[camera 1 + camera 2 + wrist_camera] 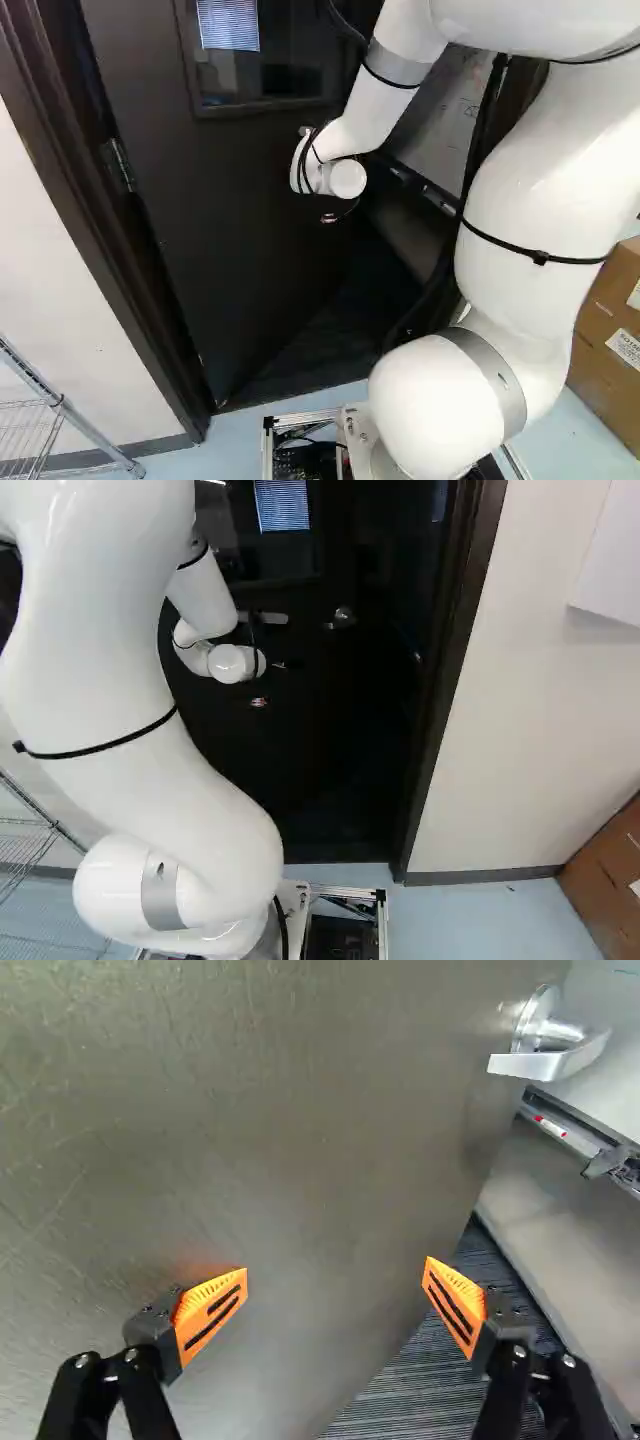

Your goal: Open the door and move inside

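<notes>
So the gripper (268,685) had its two fingers wide apart with nothing clamped, facing the dark door (250,250), and the lever handle (545,1062) sat ahead and off to the side by the free edge, clear of both fingers. In the wrist view one finger lined up with the door's face and the other with the strip just past its edge. The door stood ajar, leaving a dark gap between that edge and the frame (460,660), with ridged flooring (410,1390) showing beyond.
</notes>
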Available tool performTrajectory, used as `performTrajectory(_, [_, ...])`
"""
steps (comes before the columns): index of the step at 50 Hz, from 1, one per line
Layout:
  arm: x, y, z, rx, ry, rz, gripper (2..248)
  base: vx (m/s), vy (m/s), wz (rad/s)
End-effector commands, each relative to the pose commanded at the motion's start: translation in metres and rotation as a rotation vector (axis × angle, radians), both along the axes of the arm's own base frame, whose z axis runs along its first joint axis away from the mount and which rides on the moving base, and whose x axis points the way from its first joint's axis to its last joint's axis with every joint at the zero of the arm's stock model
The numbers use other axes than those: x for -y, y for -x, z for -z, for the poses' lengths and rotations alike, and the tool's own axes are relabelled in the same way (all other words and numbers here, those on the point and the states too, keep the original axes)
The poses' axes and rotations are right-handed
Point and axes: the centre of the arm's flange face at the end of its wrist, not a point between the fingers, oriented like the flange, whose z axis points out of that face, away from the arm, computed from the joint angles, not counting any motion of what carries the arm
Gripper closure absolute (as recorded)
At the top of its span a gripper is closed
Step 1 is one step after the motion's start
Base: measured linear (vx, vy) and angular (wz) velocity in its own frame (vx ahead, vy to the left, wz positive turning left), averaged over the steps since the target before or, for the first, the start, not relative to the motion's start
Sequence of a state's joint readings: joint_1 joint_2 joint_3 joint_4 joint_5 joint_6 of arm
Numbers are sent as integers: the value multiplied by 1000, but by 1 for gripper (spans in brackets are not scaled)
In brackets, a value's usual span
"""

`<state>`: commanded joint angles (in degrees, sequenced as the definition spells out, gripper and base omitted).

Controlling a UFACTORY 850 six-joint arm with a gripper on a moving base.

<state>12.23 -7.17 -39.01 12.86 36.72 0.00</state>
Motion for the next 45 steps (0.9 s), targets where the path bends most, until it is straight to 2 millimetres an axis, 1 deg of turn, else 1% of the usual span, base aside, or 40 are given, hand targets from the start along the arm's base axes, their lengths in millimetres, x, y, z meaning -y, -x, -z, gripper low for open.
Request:
performTrajectory(20, [-13,-22,1,-2,-36,33,3,0,0,0])
performTrajectory(45, [-34,-34,2,-1,-49,19,3,0,0,0])
